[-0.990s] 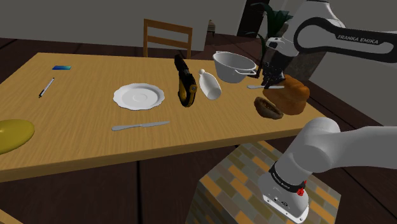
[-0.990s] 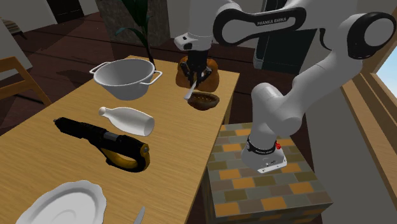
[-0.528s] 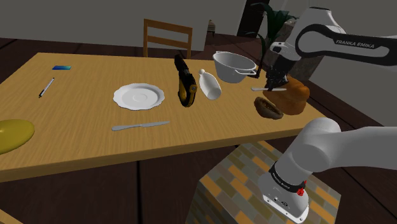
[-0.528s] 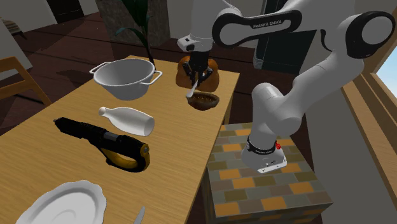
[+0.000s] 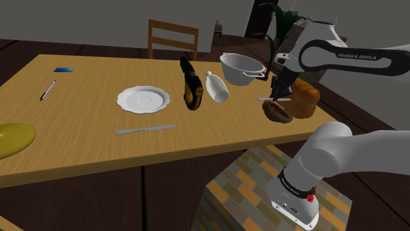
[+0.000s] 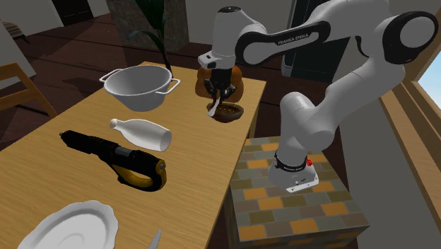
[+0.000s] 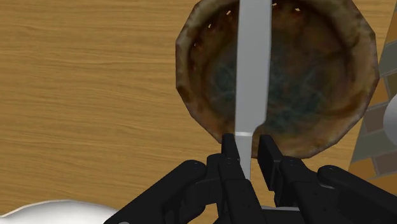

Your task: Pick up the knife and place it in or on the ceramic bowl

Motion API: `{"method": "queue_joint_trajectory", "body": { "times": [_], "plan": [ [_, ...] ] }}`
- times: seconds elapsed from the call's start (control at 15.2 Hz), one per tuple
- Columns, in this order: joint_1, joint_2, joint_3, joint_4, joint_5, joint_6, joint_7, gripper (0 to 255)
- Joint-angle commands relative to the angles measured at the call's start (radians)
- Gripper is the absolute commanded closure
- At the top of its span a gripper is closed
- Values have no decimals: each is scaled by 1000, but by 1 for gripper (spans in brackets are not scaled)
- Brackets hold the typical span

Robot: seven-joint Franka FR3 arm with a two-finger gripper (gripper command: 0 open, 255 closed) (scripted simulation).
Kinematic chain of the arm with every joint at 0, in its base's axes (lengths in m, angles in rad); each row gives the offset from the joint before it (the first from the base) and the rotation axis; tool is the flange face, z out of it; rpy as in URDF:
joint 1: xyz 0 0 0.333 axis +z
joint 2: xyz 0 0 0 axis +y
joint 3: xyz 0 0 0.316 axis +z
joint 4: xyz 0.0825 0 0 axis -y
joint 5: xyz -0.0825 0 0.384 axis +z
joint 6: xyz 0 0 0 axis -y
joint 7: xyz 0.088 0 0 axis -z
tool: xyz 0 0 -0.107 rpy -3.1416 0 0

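The knife (image 7: 252,70) is a plain flat grey strip, smooth and dull. The jaws are slightly open around its narrower end. It hangs right over the bowl (image 7: 318,83), blade stretching across the opening, and I think it's clear of the inside, though that's hard to judge. The gripped end is buried between the jaws, and the tip is cut off at the wrist view's edge. The bowl is brown and mottled, with a faceted rim and a darker greenish middle, sitting on the wood-grain desk (image 7: 83,76).
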Motion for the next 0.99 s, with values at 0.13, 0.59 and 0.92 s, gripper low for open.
{"method": "queue_joint_trajectory", "body": {
  "times": [0.13,0.59,0.92],
  "plan": [
    [-10,9,-24,-45,-23,54,1,255],
    [-10,9,-24,-45,-23,54,1,255],
    [-10,9,-24,-45,-23,54,1,0]
  ]
}}
